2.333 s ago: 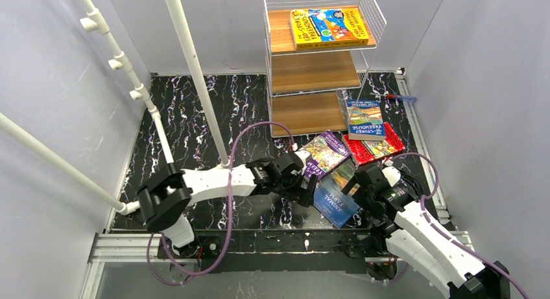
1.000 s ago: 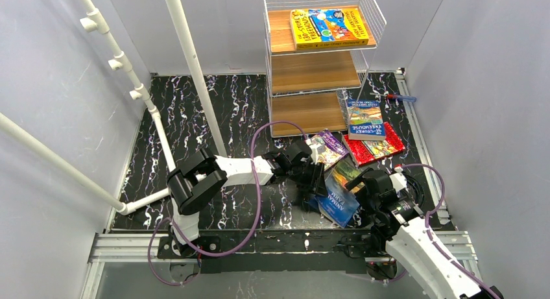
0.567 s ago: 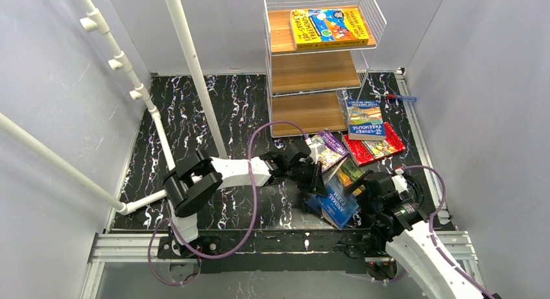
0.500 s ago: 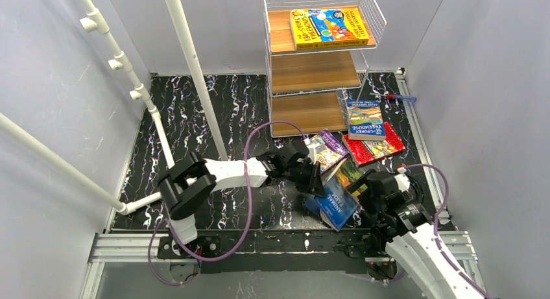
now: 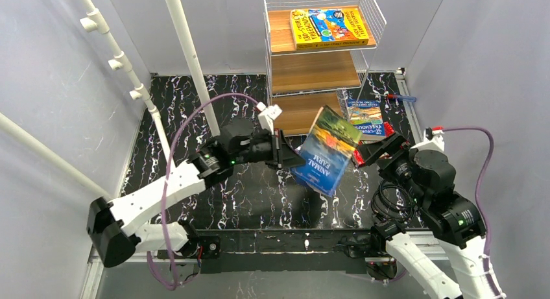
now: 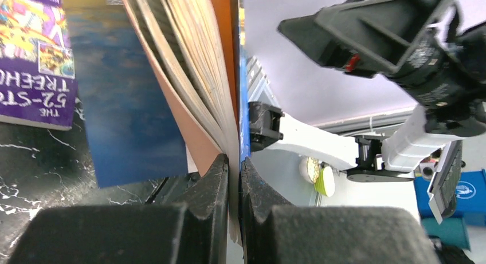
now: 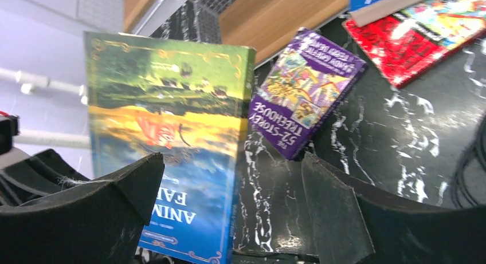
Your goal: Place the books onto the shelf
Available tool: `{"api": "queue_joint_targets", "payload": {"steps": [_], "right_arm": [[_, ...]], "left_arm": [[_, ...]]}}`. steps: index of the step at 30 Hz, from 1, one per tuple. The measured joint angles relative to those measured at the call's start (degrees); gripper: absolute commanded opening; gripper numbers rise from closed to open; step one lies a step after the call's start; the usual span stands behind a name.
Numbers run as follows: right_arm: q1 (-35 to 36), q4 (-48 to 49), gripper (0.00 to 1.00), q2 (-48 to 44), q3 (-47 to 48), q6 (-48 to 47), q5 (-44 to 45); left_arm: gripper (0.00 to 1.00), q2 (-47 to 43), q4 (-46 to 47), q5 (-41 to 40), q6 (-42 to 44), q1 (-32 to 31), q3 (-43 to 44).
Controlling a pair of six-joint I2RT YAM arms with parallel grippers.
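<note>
My left gripper is shut on the left edge of the blue "Animal Farm" book and holds it tilted in the air in front of the shelf. In the left wrist view the jaws pinch its pages and cover. My right gripper stands open to the right of that book, apart from it; its wrist view shows the cover between and beyond its fingers. A purple Treehouse book and a red one lie on the table. A blue Treehouse book lies beside the shelf. A yellow and blue book rests on the top board.
Two white poles rise at the back left. A small red and blue screwdriver lies at the table's far right. Grey walls close in both sides. My left arm's purple cable loops above the table.
My left gripper closed on the Animal Farm book and lifted it off the table, up and toward the shelf. My right arm rose, still open.
</note>
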Motion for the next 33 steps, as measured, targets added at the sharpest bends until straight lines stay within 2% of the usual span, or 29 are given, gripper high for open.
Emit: {"api": "queue_joint_targets", "payload": {"steps": [5,9,15,22,33], "right_arm": [[0.04,7.56,0.99,3.17,-0.85,-1.42,-9.44],[0.04,19.32,0.99,4.52,-7.02,0.15,-19.93],[0.07,29.53,0.97,6.16,-13.16,3.06,-28.83],[0.07,47.36,0.82,5.64,-23.39,11.8,-37.07],[0.0,54.42,0.52,1.18,-24.96,15.56,-37.55]], "left_arm": [[0.0,-5.51,-4.52,-1.84,1.14,1.11,3.43],[0.0,-7.37,-6.47,-1.99,1.31,1.27,3.8],[0.0,-8.85,-7.43,-1.88,1.33,1.27,3.76],[0.0,-10.45,-7.78,-1.92,1.2,1.38,3.65],[0.0,-11.43,-7.85,-2.32,1.14,1.62,3.61]]}}
